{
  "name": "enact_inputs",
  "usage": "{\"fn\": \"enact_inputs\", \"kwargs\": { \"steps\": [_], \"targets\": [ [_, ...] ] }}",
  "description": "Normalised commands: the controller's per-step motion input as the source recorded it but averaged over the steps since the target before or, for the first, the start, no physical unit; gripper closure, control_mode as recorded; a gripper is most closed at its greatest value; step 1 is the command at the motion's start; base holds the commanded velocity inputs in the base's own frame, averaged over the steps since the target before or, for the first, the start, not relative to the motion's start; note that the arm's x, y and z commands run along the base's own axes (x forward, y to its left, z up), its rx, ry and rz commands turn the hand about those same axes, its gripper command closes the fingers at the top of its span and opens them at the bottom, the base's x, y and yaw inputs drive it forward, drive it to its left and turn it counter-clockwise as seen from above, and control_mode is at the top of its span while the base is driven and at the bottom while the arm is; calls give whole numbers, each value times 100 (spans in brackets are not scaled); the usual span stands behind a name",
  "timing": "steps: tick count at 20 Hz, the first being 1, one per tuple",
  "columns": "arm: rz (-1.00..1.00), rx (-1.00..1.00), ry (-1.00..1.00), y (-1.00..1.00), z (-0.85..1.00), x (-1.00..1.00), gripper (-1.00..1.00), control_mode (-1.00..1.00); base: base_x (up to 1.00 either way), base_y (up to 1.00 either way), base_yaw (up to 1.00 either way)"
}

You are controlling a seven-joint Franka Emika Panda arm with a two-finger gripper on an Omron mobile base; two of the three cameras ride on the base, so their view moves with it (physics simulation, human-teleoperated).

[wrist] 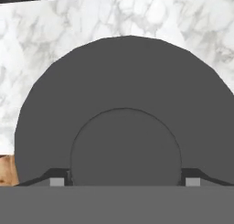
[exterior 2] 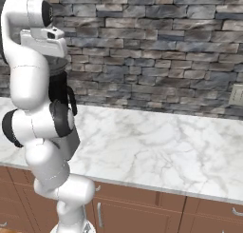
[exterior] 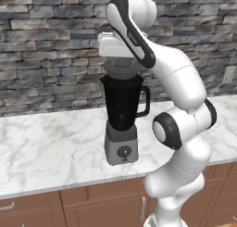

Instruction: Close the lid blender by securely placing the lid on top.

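Left base view: the hand (exterior: 119,59) hangs straight over the blender (exterior: 121,117), with the lid (exterior: 121,68) directly above the jar's rim, seemingly just clear of it. The blender stands on the counter (exterior: 51,147).

Right base view: the arm hides most of the jar.

Hand view: fingertips (wrist: 56,181) pinch the lid's raised centre from both sides, so the remaining move looks straight down.
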Motion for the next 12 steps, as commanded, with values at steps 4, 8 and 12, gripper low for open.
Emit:
{"fn": "enact_inputs", "kwargs": {
  "steps": [4,8,12],
  "targets": [
    [0,0,5,9,-25,-11,100,-100,0,0,0],
    [0,0,0,3,-33,-32,100,-100,0,0,0],
    [0,-2,0,0,-36,-12,100,-100,0,0,0]
  ]
}}
